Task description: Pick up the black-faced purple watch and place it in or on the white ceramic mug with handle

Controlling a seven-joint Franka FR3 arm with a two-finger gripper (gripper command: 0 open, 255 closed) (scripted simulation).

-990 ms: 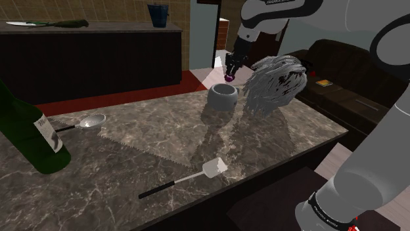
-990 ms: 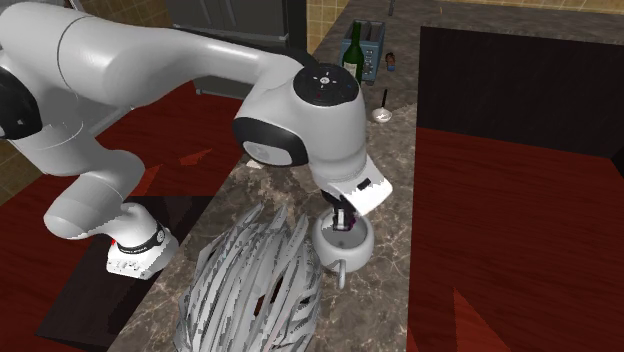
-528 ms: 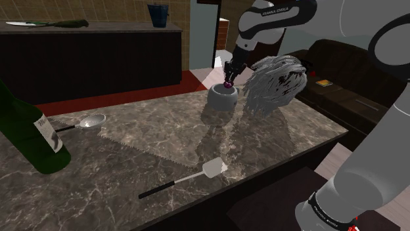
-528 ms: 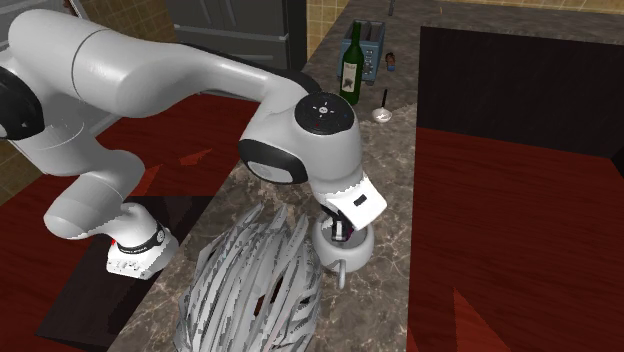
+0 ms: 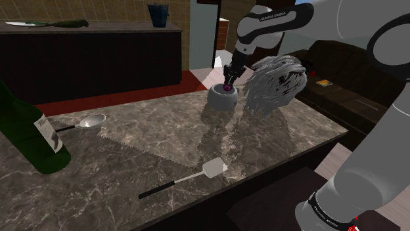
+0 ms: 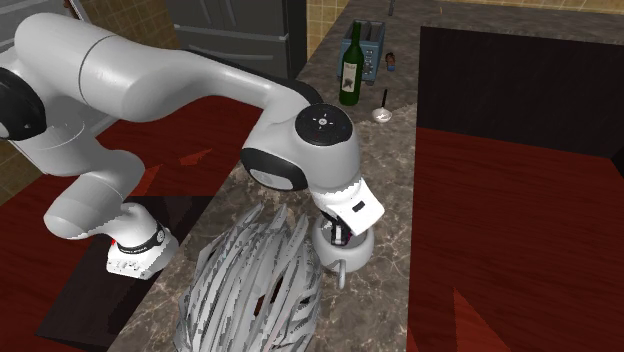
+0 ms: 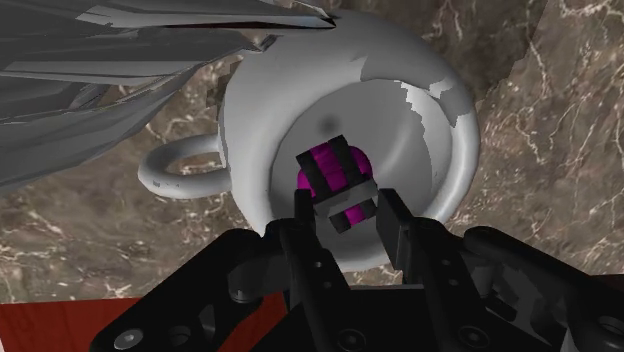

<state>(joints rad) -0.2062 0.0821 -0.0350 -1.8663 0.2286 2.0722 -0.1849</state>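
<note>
The hand (image 7: 345, 207) is closing its two black fingers on the watch (image 7: 334, 174), the gap between them only as wide as the piece they are pinching, so the grip is looking firm and the purple band with its dark face is sticking out ahead of the fingertips. The watch is hanging right at the mouth of the pale mug (image 7: 440, 135). Seen along the fingers it is lying against the hollow inside, and from the shoulder view it is sitting at about rim level, not resting on the bottom as far as I can tell. So the carrying appears finished and the placing step is under way. The next move is calling for a small descent, if any, then parting the fingers so the watch drops inside, and a straight lift out. The mug's handle is pointing off to one side, and a grey ribbed helmet (image 7: 100, 90) is crowding the mug on that flank, so the hand is having little room to swing that way. Both are standing on the marbled desk (image 5: 164, 144), where a green bottle (image 5: 29, 131), a spoon (image 5: 89, 121) and a spatula (image 5: 213, 168) are lying well apart from the mug.
</note>
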